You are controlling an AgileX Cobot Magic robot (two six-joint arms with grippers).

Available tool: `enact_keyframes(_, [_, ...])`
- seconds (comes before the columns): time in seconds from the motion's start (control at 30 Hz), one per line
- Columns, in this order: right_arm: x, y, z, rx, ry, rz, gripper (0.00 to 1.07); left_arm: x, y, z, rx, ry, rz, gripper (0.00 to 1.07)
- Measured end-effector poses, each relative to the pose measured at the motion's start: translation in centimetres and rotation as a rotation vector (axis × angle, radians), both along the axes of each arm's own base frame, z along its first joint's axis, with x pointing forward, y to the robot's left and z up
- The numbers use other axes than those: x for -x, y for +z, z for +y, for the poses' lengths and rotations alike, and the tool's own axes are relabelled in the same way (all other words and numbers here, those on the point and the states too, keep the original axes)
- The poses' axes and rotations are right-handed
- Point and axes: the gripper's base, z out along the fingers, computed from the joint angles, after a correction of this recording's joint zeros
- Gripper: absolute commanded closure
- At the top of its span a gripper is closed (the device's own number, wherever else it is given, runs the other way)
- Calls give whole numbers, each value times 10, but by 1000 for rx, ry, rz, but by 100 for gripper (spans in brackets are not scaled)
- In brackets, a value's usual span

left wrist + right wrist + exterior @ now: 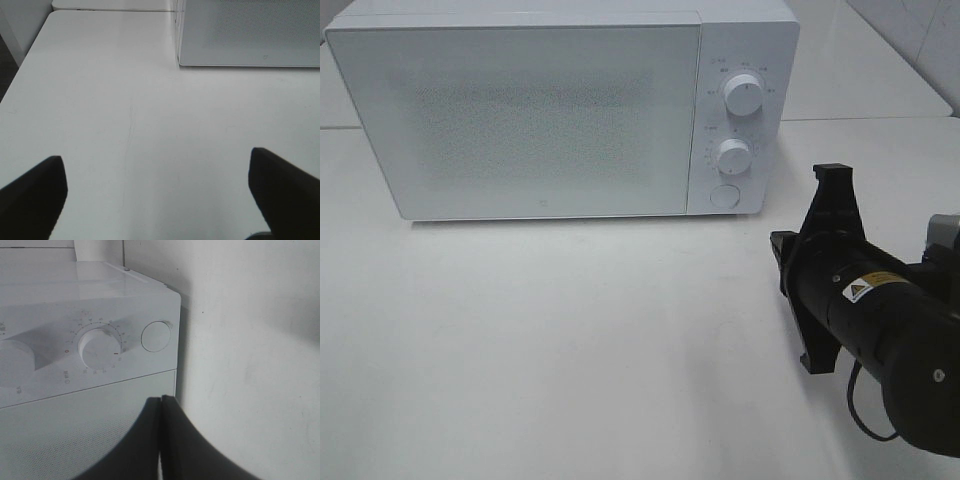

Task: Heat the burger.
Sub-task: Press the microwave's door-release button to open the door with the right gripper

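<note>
We see the right pincer pinched shut facing the closed microwave, upper left of frame; the left pincer is spread wide.

Can't see a thing through the microwave door; that dotted panel hides whatever's inside. The tiny print around the upper knob and lower knob is too small to read. Right of the microwave, the right arm runs off the frame edge, with its fingertips tucked behind its own body. In the wrist view the left gripper is cropped too, with only the ends of its fingers showing.
</note>
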Motion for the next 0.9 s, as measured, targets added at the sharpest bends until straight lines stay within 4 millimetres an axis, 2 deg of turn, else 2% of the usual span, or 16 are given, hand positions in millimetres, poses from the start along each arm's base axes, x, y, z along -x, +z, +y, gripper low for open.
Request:
enact_keyframes(0.2, [-3,-4,2,1,-24,11,107,0,0,0,0,0,0,13])
enact_keyframes(0.4, [-16,-12,11,-17,-42,21,107,0,0,0,0,0,0,13])
enact_keyframes(0.77, [-54,-10,14,-38,-44,-15,107,0,0,0,0,0,0,13])
enact_keyframes(0.9, [-70,-17,15,-27,-34,-1,107,0,0,0,0,0,0,13])
